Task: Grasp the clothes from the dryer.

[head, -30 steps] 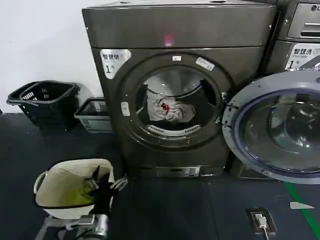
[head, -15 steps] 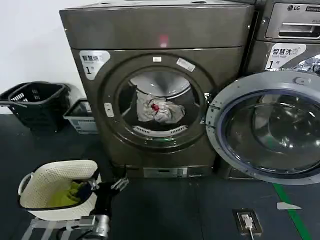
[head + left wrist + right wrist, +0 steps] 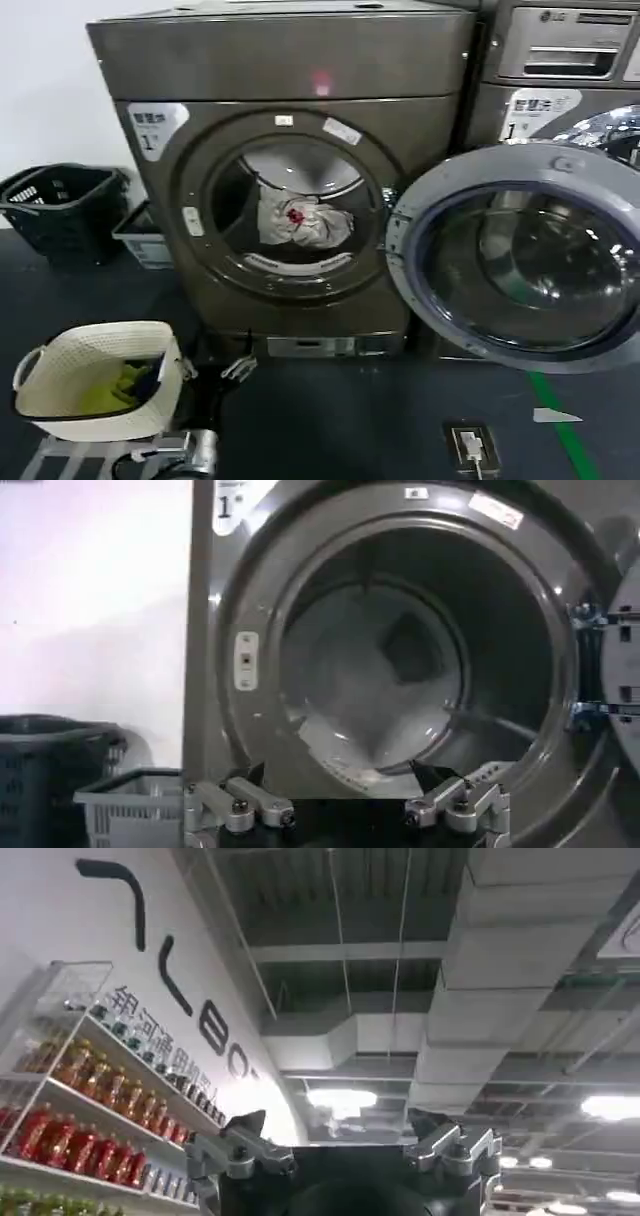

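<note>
The dryer [image 3: 300, 70] stands ahead, dark bronze-grey, with a white "1" sticker and a small red light. Its round door [image 3: 520, 265] hangs open to the right. Inside the drum lie the clothes [image 3: 300, 222], a pale grey-white bundle with a red patch. My left gripper [image 3: 212, 368] is low in front of the dryer, beside the basket and well short of the porthole [image 3: 400, 650]. It is open [image 3: 340, 780] and holds nothing. My right gripper [image 3: 335, 1123] points up at a ceiling, open and empty.
A cream woven basket [image 3: 60, 415] with a yellow-green cloth [image 3: 110, 390] stands on the dark floor at lower left. A black basket [image 3: 55, 205] and a grey crate [image 3: 140, 240] stand left of the dryer. An LG machine [image 3: 560, 60] stands behind the open door. A floor socket [image 3: 470, 445] lies at lower right.
The dryer, baskets and open door have slid to the left in the head view. The left gripper stays low beside the cream basket, still open.
</note>
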